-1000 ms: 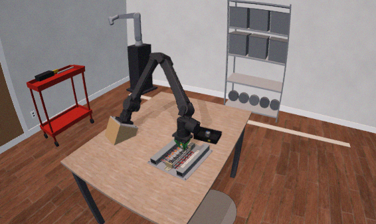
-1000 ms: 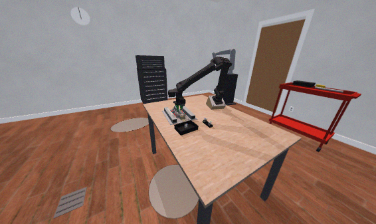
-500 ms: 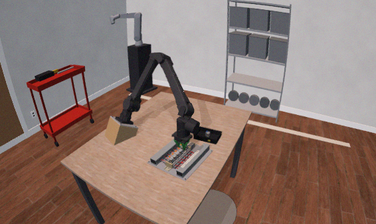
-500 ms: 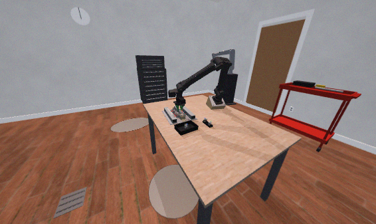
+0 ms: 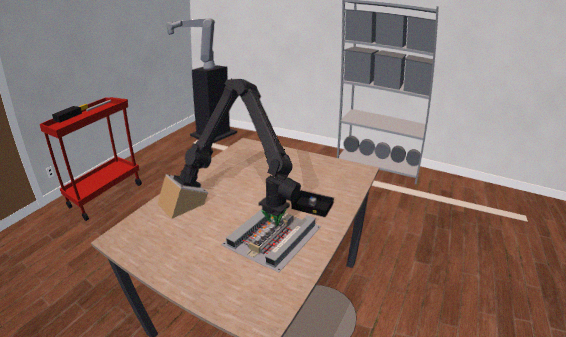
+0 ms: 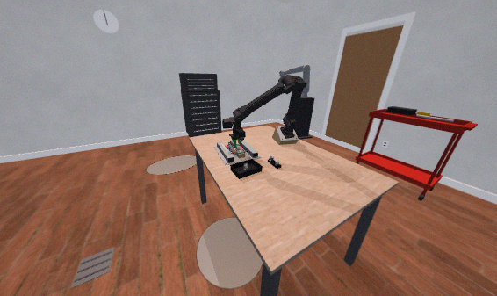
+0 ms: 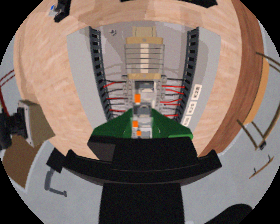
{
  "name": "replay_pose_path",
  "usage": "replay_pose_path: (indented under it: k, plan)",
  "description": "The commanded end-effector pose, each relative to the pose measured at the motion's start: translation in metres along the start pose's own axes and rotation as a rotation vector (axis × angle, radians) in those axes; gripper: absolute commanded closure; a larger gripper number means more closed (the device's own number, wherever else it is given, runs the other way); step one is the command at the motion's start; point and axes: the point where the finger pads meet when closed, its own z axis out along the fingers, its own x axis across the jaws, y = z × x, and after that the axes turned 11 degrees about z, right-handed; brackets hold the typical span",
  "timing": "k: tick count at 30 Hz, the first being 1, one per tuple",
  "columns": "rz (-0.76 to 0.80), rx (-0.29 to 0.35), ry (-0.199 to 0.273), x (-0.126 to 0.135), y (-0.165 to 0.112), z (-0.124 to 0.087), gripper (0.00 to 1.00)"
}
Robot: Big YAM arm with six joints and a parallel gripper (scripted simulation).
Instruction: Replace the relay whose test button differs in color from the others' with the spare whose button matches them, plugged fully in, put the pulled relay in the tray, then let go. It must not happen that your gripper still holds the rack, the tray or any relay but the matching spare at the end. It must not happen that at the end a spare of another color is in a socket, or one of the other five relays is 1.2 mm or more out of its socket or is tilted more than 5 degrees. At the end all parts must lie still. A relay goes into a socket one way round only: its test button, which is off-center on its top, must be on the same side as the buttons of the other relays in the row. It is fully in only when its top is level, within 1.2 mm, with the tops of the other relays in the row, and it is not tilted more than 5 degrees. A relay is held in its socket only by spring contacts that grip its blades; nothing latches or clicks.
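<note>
Top view: the black six-joint arm (image 5: 252, 110) arches from its tan wedge base (image 5: 181, 198) and drops its wrist straight down over the grey relay panel (image 5: 272, 234). Its green-fingered gripper (image 5: 273, 213) is clenched on a pale relay with an orange test button (image 7: 138, 121) at the row's far end. Beside the panel, the black tray (image 5: 315, 203) holds a small pale part. No writing is legible.

The dark arm (image 5: 252, 114) arches up from its base and folds down, wrist vertical; its hand (image 5: 273, 216) points straight down, green fingers clamped on a relay (image 7: 141, 124).
</note>
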Motion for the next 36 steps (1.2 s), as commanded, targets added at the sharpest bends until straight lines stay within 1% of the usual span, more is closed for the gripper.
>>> replay_pose_path:
  k: [1,16,25,36]
  plan:
    - [-0.042,-0.004,-0.051,-0.02,0.016,-0.012,1.0]
    - [-0.042,-0.004,-0.05,-0.024,0.017,-0.013,1.0]
    - [-0.019,-0.001,-0.011,-0.012,0.01,-0.004,1.0]
    - [-0.013,0.0,0.0,-0.008,0.008,-0.001,1.0]
